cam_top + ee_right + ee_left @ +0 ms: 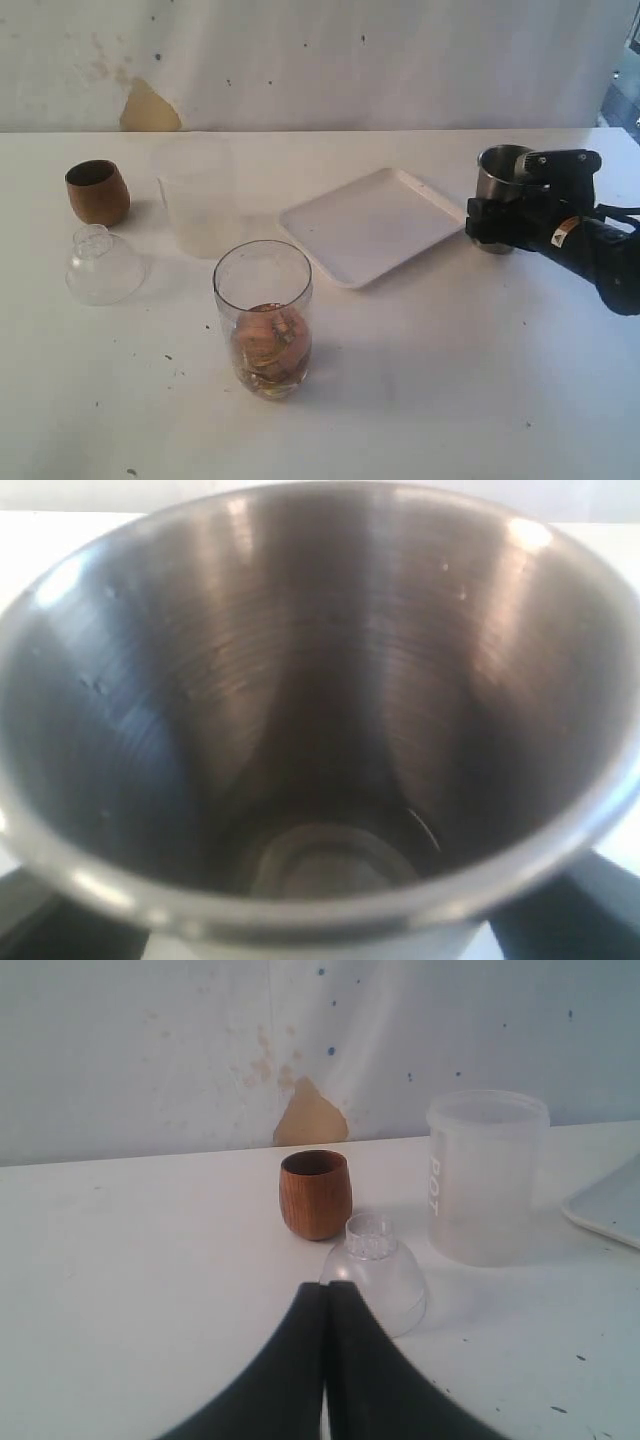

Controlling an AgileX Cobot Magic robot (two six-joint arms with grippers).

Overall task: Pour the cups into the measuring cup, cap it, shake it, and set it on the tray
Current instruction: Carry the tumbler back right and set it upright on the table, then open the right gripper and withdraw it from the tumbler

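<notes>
The clear measuring cup [263, 318] stands at the table's front centre with brown pieces in its bottom. Far left stands the wooden cup [97, 192], upright; the left wrist view shows it [315, 1193] beyond my left gripper [326, 1295], which is shut on nothing and is out of the exterior view. Right of the white tray [370, 225], my right gripper [492, 228] is shut on the steel tumbler [497, 170], held upright on the table. From the right wrist view the tumbler [320, 680] looks empty inside, with a dark finger [575, 915] on each side.
A clear dome lid [102, 265] sits in front of the wooden cup, just ahead of my left fingertips [340, 1305]. A frosted translucent cup [198, 205] stands between the wooden cup and the tray. A stained wall closes the back.
</notes>
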